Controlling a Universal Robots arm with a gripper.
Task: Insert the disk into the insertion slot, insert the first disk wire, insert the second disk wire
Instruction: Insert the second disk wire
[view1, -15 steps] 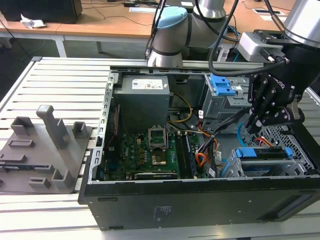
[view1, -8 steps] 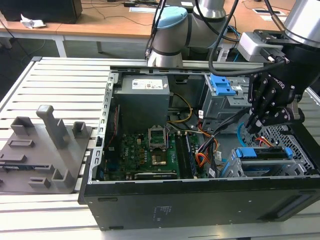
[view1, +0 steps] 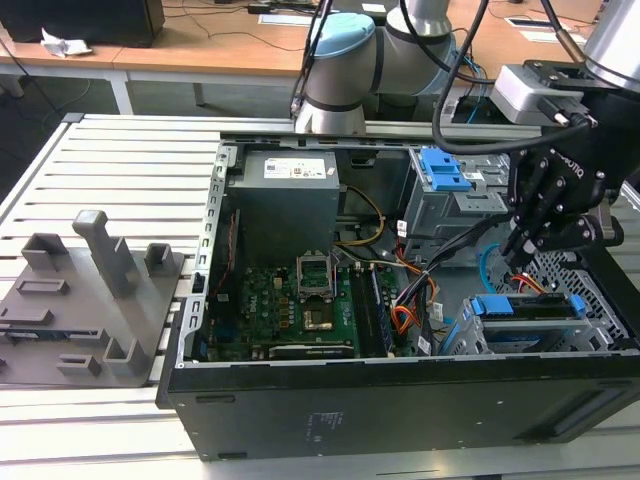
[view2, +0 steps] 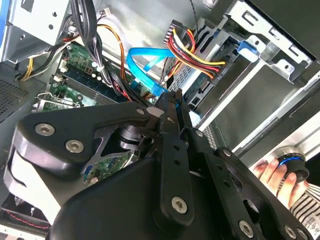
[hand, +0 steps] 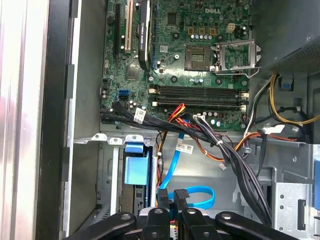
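The disk, silver in its bright blue carrier, lies inside the insertion slot, a grey perforated cage at the exterior view's right end of the case. My gripper hangs just over the disk's inner end. In both wrist views its fingers are pressed together at the end of the second disk wire, a thin light-blue cable that curls in a loop right at the fingertips. A plug with red, yellow and black wires sits against the disk's end.
The open black case holds a green motherboard, a grey power supply and a taller bay with a blue latch. Black cable bundles cross beside the gripper. A grey fixture stands on the table. A person's hand rests on a device.
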